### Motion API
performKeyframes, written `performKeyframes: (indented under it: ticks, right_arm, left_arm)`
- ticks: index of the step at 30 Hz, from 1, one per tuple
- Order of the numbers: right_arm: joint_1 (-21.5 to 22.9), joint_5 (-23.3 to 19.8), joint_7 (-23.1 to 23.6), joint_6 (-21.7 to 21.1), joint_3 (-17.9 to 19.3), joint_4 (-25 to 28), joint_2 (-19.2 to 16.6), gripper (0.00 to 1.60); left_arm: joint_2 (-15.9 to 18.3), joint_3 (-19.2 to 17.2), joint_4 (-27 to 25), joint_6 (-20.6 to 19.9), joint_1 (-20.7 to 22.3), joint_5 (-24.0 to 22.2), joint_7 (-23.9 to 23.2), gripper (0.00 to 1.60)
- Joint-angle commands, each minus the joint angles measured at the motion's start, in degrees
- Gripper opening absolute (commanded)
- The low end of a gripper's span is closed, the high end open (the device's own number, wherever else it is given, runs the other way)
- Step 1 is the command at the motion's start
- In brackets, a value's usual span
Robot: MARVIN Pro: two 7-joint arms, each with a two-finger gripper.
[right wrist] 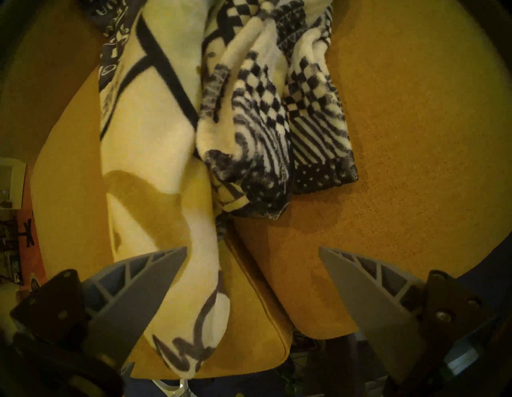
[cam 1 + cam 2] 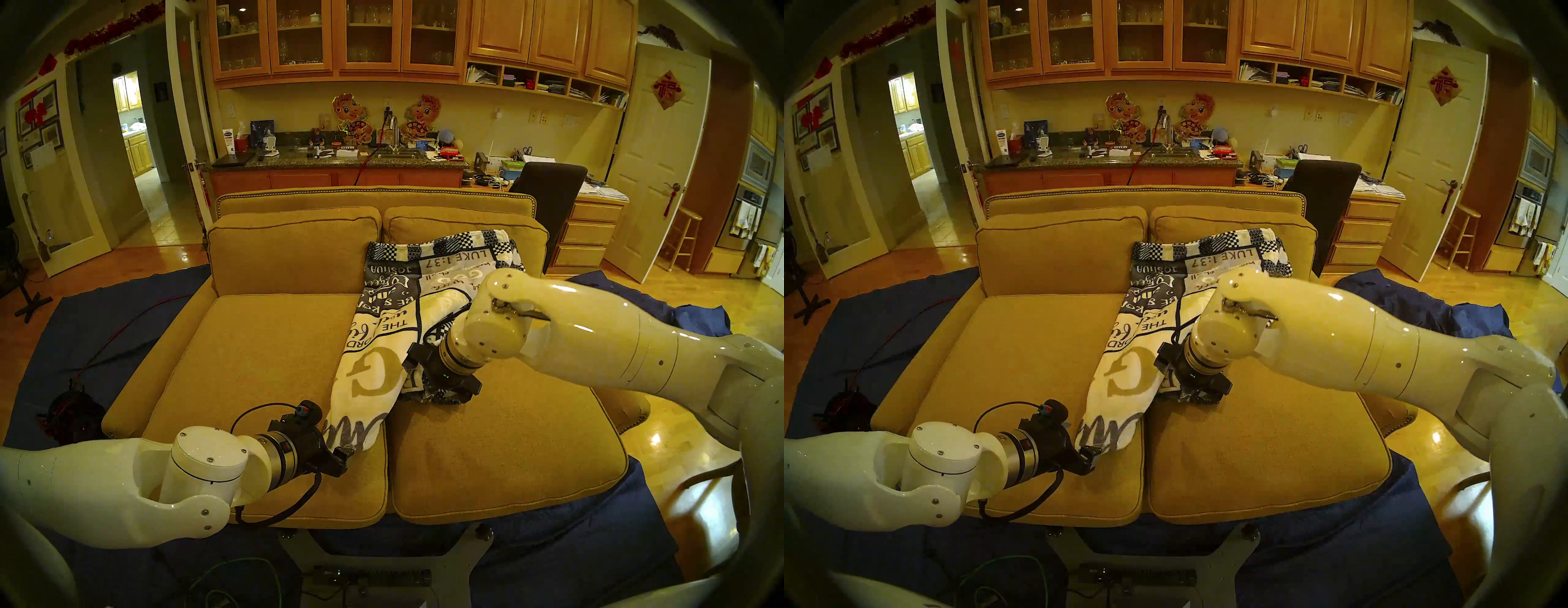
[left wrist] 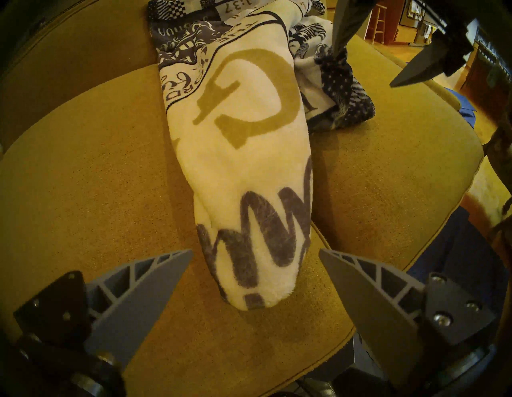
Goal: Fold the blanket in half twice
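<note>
Head stereo pair: high viewpoint, facing forward and down over the sofa, kitchen behind; both eyes give nearly the same picture, slightly offset sideways.

Left wrist: close and low over the front seat edge, looking up the length of the blanket; the right pincer shows at top right.

Right wrist: close, looking steeply down on the blanket's checkered edge and the seat-cushion seam, also seen by the head pair.

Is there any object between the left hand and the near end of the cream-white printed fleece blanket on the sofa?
Nothing visible. The left hand is open, and only bare mustard-yellow sofa cushion lies between its fingers and the rounded near end of the cream-white printed fleece blanket.
</note>
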State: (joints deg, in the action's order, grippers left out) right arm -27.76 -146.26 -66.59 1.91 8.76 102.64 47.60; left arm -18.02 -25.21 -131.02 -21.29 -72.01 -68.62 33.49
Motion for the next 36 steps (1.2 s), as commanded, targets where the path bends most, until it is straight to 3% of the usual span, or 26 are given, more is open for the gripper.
performKeyframes:
  ticks: [1,8,13,24,36]
  right_arm:
    - [-0.38,0.36,2.31,1.84,1.02,-2.11,1.57,1.6]
    - [-0.64,1.12,4.32,5.02,1.9,-3.37,3.25,1.6]
    - [-0.13,4.21,4.33,7.58,0.98,-3.41,3.83,1.6]
    - [1.08,4.89,2.58,6.91,0.56,-4.83,2.86,1.6]
    - [0.53,6.81,3.09,7.36,-0.47,-8.02,4.7,1.6]
  left_arm:
    - [-0.98,0.05,-0.38,-0.31,0.4,1.2,-0.03,1.6]
    - [-1.3,0.46,0.52,0.6,-0.33,1.96,-0.26,1.6]
    - [-1.95,0.98,1.13,0.6,-0.69,2.25,-0.43,1.6]
    - [-2.7,1.56,2.04,0.45,-0.78,2.75,-1.28,1.6]
    - [-2.62,1.5,1.03,-0.49,-0.92,2.46,0.23,1.6]
